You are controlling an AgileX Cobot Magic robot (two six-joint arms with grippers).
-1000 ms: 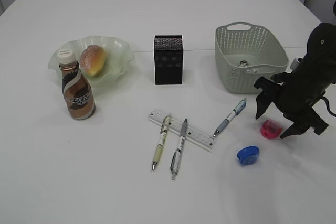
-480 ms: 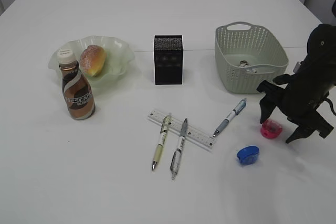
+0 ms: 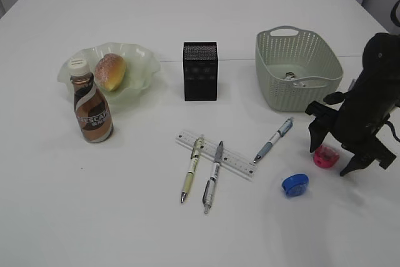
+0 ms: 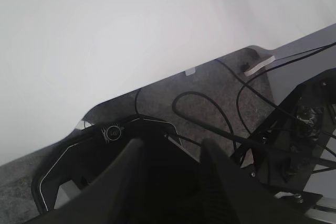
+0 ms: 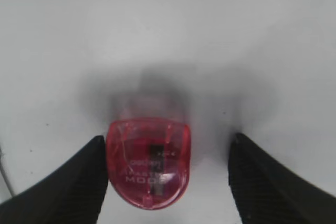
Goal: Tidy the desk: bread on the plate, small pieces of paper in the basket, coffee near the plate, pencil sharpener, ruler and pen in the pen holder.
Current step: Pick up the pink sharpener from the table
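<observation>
Straddling the pink sharpener (image 5: 148, 163) near the bench's right edge, the right gripper (image 5: 168, 174) hangs wide open and empty, ready to close.

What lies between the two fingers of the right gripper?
The pink pencil sharpener lies on the table between the open right gripper fingers, nearer the left-hand one in the right wrist view.

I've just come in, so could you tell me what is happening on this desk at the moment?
The right gripper is open around the pink sharpener, which lies on the table, not yet gripped. The bun is on the plate with the coffee bottle beside it. The pens, ruler and blue sharpener lie loose. The left gripper is parked off the table.
</observation>
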